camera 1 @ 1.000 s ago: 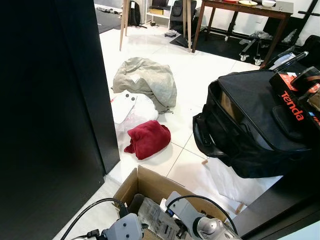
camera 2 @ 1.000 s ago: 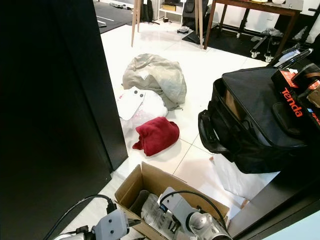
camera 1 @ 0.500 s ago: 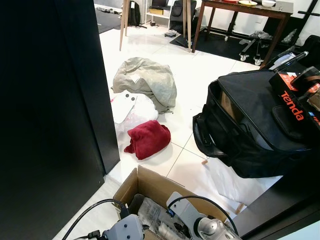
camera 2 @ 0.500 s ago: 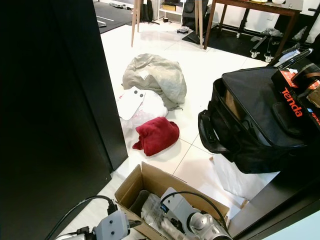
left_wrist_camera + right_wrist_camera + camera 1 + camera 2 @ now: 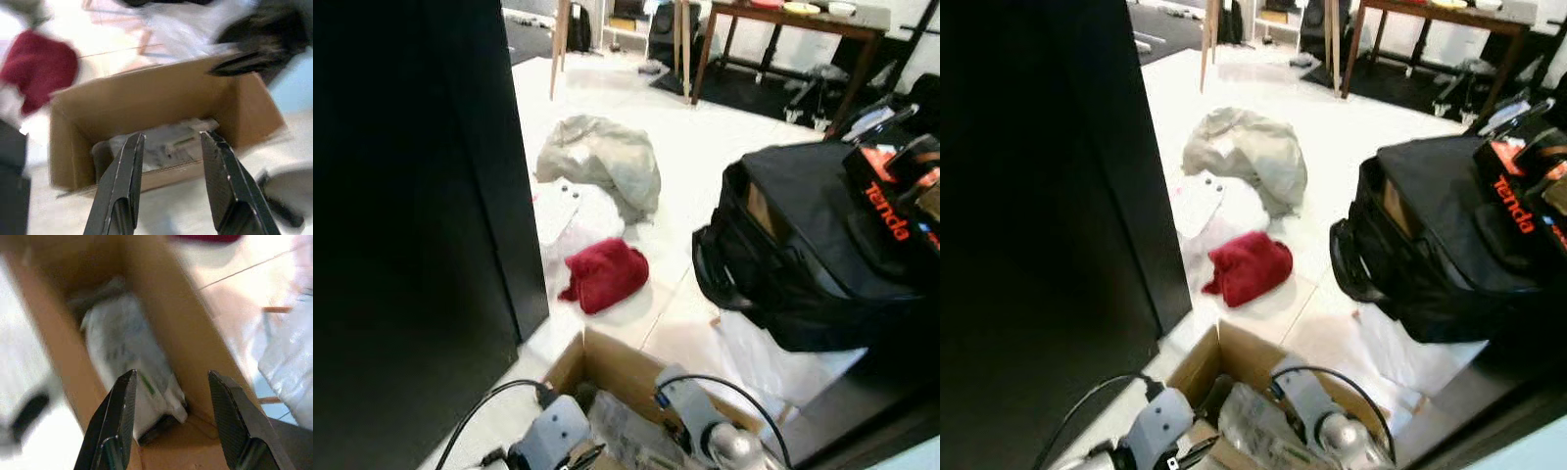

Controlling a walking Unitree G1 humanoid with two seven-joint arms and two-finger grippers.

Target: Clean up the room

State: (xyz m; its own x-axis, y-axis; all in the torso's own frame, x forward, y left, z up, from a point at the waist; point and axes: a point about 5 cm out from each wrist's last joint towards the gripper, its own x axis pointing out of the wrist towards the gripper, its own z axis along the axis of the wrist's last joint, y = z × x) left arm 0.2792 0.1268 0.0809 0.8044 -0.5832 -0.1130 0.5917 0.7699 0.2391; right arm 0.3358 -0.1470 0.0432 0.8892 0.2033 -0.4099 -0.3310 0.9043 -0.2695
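Cardboard box [image 5: 607,367] sits open on the floor right at the robot's feet, already holding a crinkly plastic-wrapped packet [image 5: 129,352], so I'd guess it's the collecting bin for the cleanup. Both the left end effector [image 5: 171,161] and the right end effector [image 5: 171,401] hang over its mouth, fingers spread wide and holding nothing. Red cloth [image 5: 605,274] lies loose on the floor just beyond the box, probably next, and the only readable writing is "Tenda" in orange on the black bag [image 5: 803,255]; the packet's print is too blurry.

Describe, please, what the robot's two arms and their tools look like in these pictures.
Both arms are silver-grey metal with blocky wrist housings, each trailing a looping black cable. The left tool and the right tool each have two long, flat, tapering black fingers with a dull sheen.
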